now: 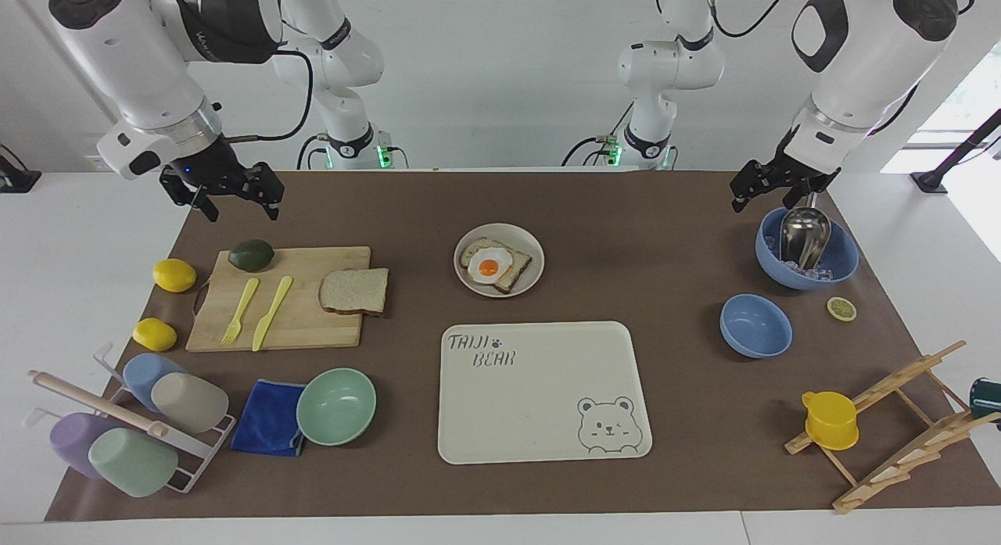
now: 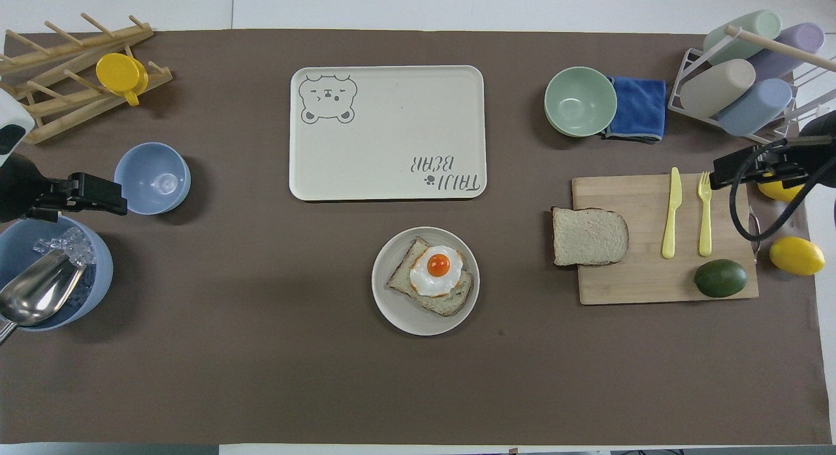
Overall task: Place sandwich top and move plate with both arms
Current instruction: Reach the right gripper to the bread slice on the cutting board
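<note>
White arms bent high, right tool (image 1: 235, 193) spread over the board's (image 1: 313, 326) edge, left tool (image 1: 774, 187) spread over the blue bowl (image 1: 841, 267).

you are looking at a robot lab that is arranged like a kitchen. two white arms are fixed at the edge of a white table (image 1: 47, 357), with cables and green lights at their bases, and plain white walls around. a brown mat (image 1: 672, 240) covers the table. on it you see kitchen things: a cutting board (image 1: 305, 326), a plate (image 1: 532, 273) with toast and egg, a bear tray (image 1: 539, 420), bowls, a rack of cups (image 1: 129, 428) and a wooden drying rack (image 1: 899, 420).
</note>
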Action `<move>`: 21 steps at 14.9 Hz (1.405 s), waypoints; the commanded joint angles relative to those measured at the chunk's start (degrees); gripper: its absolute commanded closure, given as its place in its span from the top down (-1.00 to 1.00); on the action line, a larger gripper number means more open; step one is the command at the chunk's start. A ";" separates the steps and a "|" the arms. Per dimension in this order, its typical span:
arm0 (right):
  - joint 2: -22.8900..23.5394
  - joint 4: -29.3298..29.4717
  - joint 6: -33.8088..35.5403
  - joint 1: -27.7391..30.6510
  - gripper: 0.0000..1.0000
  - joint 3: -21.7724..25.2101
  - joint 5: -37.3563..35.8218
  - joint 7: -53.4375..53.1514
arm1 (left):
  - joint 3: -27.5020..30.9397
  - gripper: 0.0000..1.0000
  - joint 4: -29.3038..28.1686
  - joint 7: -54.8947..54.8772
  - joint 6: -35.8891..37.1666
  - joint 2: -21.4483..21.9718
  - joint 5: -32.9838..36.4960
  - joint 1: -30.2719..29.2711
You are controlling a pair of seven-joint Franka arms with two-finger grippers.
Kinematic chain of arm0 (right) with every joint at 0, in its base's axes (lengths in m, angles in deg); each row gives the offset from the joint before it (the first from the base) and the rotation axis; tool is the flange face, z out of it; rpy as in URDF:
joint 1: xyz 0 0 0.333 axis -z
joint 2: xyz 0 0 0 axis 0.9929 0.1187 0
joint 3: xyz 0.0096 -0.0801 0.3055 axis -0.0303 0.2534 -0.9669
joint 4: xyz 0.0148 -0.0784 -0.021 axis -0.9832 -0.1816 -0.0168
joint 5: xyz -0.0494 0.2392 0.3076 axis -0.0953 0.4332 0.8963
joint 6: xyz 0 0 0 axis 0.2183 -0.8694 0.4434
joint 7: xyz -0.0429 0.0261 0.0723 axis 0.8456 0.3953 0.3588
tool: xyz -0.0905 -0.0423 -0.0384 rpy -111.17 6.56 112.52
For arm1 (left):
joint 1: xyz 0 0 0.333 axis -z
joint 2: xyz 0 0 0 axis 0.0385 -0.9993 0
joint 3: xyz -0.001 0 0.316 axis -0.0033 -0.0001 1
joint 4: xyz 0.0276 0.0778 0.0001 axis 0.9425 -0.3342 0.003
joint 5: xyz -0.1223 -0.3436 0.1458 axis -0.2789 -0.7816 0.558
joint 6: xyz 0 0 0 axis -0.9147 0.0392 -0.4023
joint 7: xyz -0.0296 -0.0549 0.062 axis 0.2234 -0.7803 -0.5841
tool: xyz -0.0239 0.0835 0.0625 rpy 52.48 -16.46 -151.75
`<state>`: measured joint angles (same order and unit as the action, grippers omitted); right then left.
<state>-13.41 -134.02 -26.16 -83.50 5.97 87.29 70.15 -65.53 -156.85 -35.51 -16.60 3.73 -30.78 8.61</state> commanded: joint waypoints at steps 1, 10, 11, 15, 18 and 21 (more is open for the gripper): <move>0.64 0.67 -0.29 0.31 1.00 -0.26 -0.44 -0.07 | 0.07 1.00 0.11 -0.13 -0.08 0.21 -0.03 -0.16; -2.52 -8.01 -6.34 -2.22 1.00 -1.05 -2.10 -3.06 | 0.07 1.00 0.11 -0.22 -0.08 0.21 -0.03 -0.16; -2.09 -8.90 -7.23 -3.98 1.00 -1.14 -5.59 -3.59 | 0.07 1.00 0.11 -0.22 -0.08 0.21 -0.03 -0.08; 4.05 -13.56 -14.25 -5.31 1.00 -5.44 -13.26 -11.13 | 0.07 1.00 0.20 -0.13 -0.08 0.21 -0.03 -0.16; 9.15 -14.01 -19.96 -4.53 1.00 -11.76 -21.50 -12.99 | 0.07 1.00 0.20 -0.13 -0.08 0.21 -0.03 -0.16; 12.93 -14.44 -20.60 -6.10 1.00 -14.92 -27.76 -18.67 | -0.02 1.00 0.11 -0.13 -0.08 0.21 -0.03 -0.08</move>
<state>-2.08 -148.12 -46.12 -89.37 -6.30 63.08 55.46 -65.54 -156.85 -35.51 -16.60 3.73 -30.78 8.61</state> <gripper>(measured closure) 0.000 0.000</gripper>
